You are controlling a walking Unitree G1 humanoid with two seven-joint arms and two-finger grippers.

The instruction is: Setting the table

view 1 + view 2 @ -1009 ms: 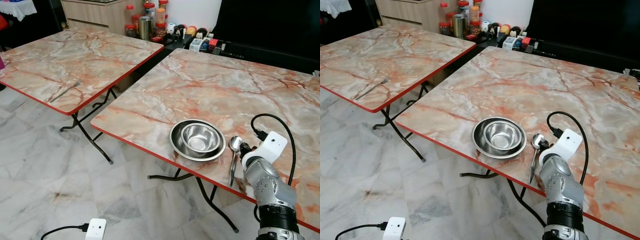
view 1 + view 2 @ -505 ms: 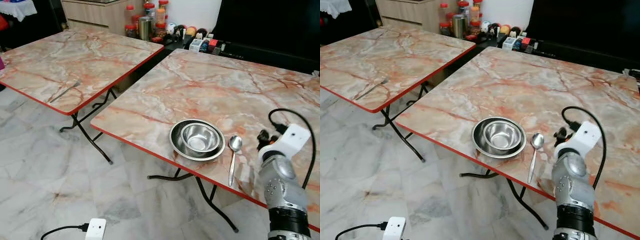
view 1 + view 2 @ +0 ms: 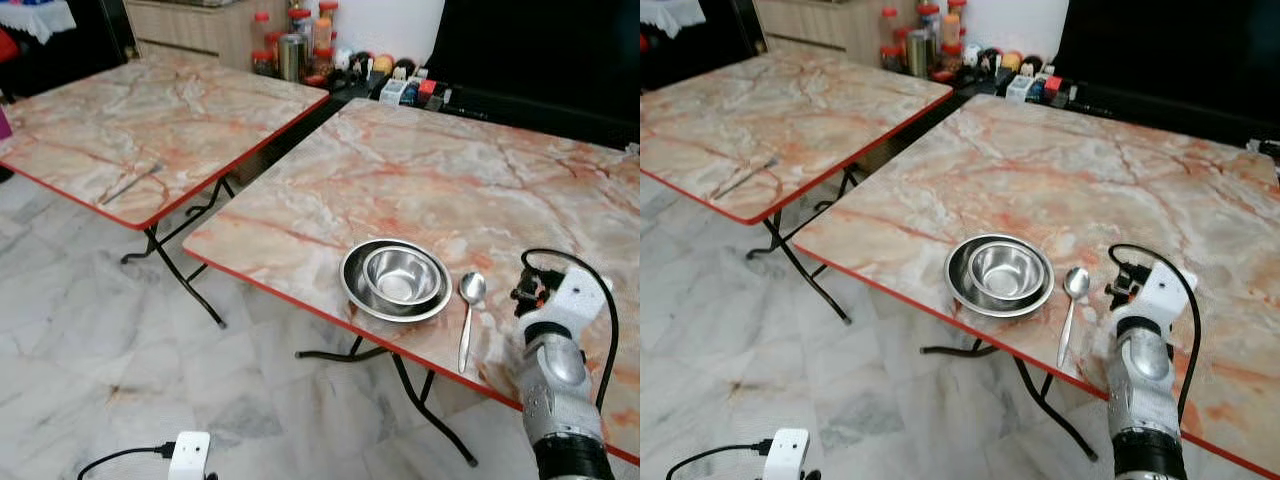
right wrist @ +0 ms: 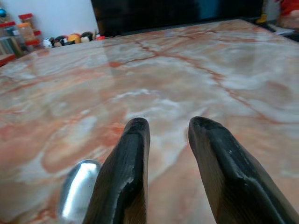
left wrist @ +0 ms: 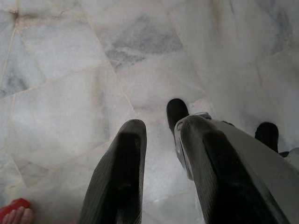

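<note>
1. Spoon (image 3: 467, 318): lies flat on the marble-patterned tabletop (image 3: 430, 180), bowl end away from the robot, handle reaching toward the red near edge. It sits just to the left of the right claw (image 4: 167, 154) and apart from it; in the right wrist view the spoon's bowl end (image 4: 77, 189) shows just beside one finger.
2. Right claw: fingers parted with a clear gap, gripping nothing, held low over the tabletop and pointing across it. The right arm (image 3: 555, 380) rises from the near edge of the tabletop, with a black cable looping round its wrist.
3. Steel bowls (image 3: 398, 279): two nested, the smaller inside the wider, resting on the tabletop just left of the spoon, farther from the right claw than the spoon is.
4. Left claw (image 5: 161, 140): fingers slightly apart, holding nothing, pointing down at the pale marble floor (image 5: 70, 70).
5. Second tabletop (image 3: 150, 120): same marble pattern, stands well to the left of the right claw, across a gap of floor; a fork (image 3: 130, 183) lies near its front edge.
6. Jars and small items (image 3: 300, 40): grouped on a raised surface beyond both tabletops.
7. White part of the left arm's wrist: above the floor, with a black cord.
</note>
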